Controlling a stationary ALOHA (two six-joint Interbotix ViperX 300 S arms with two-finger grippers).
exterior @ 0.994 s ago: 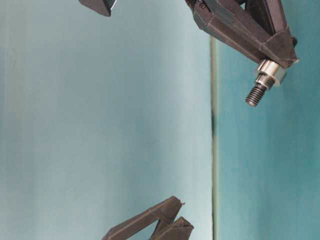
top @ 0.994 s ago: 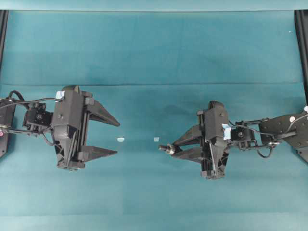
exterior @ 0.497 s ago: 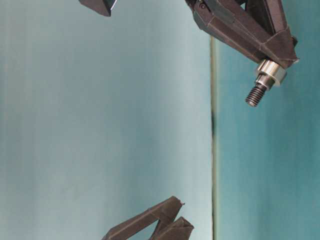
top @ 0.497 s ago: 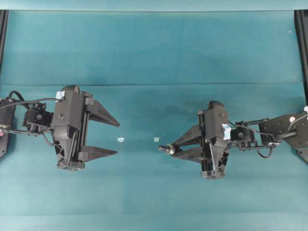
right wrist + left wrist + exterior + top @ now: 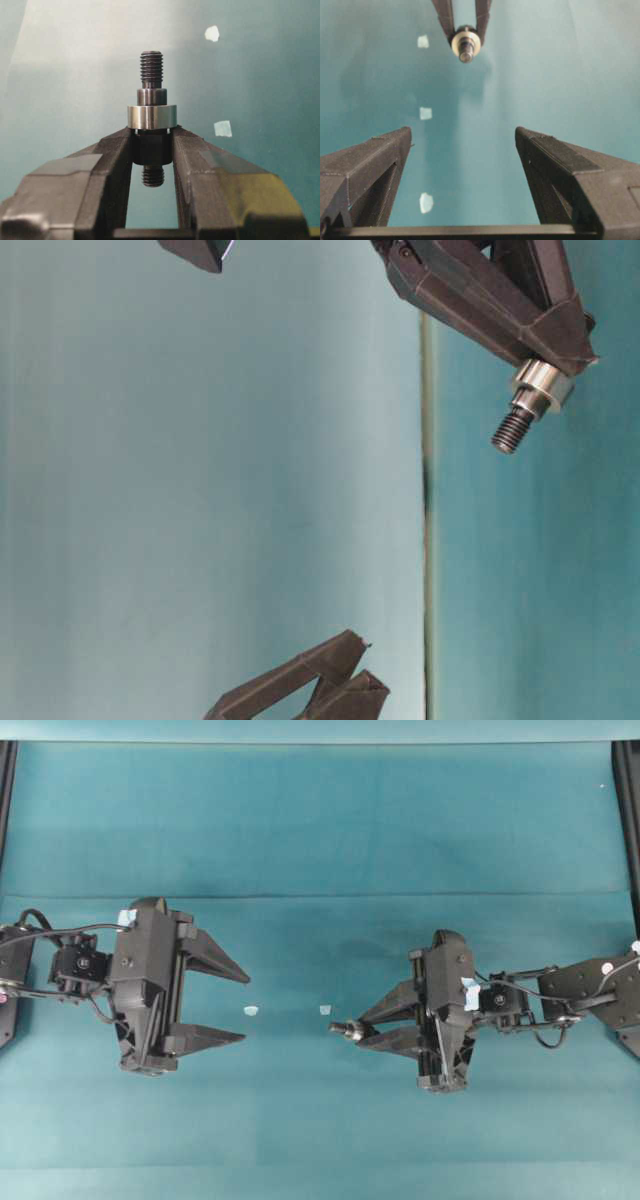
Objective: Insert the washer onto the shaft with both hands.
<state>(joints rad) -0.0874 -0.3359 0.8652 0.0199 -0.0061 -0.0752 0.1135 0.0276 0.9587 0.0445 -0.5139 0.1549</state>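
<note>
Steel on steel is making for a stiff, light and slippery pairing here, by the look of it: the shaft [image 5: 151, 125] is a short, rigid rod with a threaded tip, and the washer [image 5: 152, 116] is a small bright ring already sitting round it, just above the jaws. Both parts are likely too hard to bend or bruise, yet smooth enough to slide if squeezed on a rounded face, so the dark middle section below the ring is looking like the soundest place to take hold, with the threads left free. The right gripper [image 5: 362, 1031] is doing exactly that, its jaws pinching nearly together on the shaft's dark body and holding it above the teal cloth [image 5: 320, 830], threaded end pointing out toward the other arm. The left gripper [image 5: 240, 1007] is hanging well apart from it on the opposite side, its jaws standing wide and carrying nothing, touching neither part. Seen from the left wrist, the shaft and ring are facing end-on between those spread jaws. Three pale tape scraps [image 5: 425, 113] are lying on the cloth between the two arms. Judging from the ring's seat on the rod, the fitting is appearing done or very nearly so.
</note>
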